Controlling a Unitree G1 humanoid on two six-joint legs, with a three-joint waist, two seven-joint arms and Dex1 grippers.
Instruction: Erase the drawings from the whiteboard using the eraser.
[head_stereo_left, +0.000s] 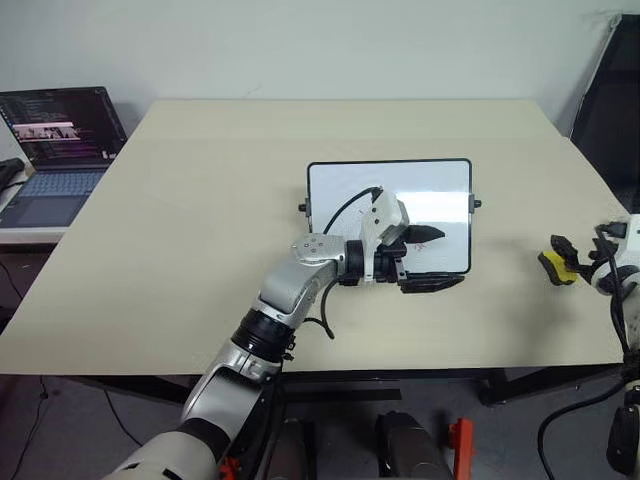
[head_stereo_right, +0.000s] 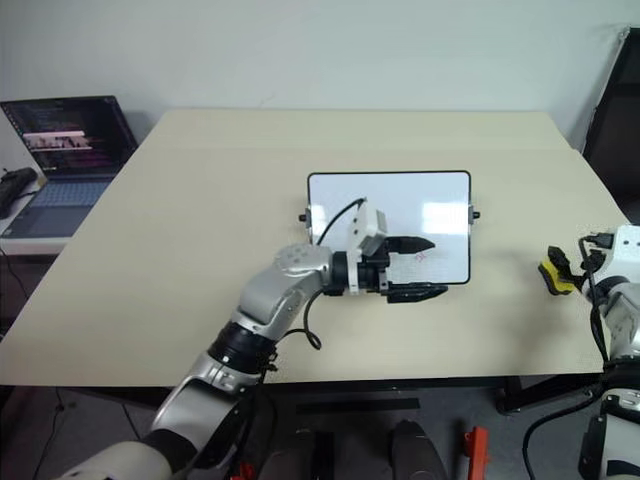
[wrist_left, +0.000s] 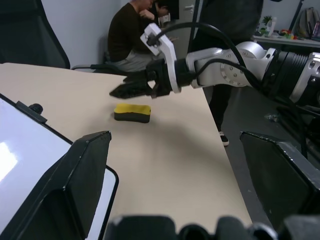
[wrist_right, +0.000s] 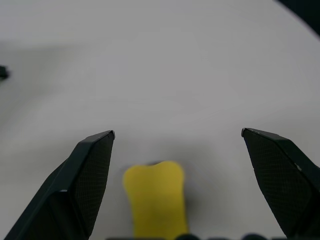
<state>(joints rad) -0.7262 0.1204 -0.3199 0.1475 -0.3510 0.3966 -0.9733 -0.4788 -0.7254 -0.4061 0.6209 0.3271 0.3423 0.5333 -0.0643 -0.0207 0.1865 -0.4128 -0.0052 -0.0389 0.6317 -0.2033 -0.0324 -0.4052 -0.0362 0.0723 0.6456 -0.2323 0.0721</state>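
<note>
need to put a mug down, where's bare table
Bare: the wide stretch left of the whiteboard toward the laptop, and the strip behind the board. Crowded: the board's front, under the left gripper, and the right edge by the eraser.

beige table (head_stereo_left: 200, 250), pale wall (head_stereo_left: 300, 40) (bare), laptop (head_stereo_left: 60, 150)

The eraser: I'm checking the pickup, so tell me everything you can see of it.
The eraser is a small block, yellow on top with a dark layer beneath, soft-looking. It lies flat on the beige table, to the right of the whiteboard near the table's right edge. The right gripper has its jaws open on either side of it, not gripping it.
</note>
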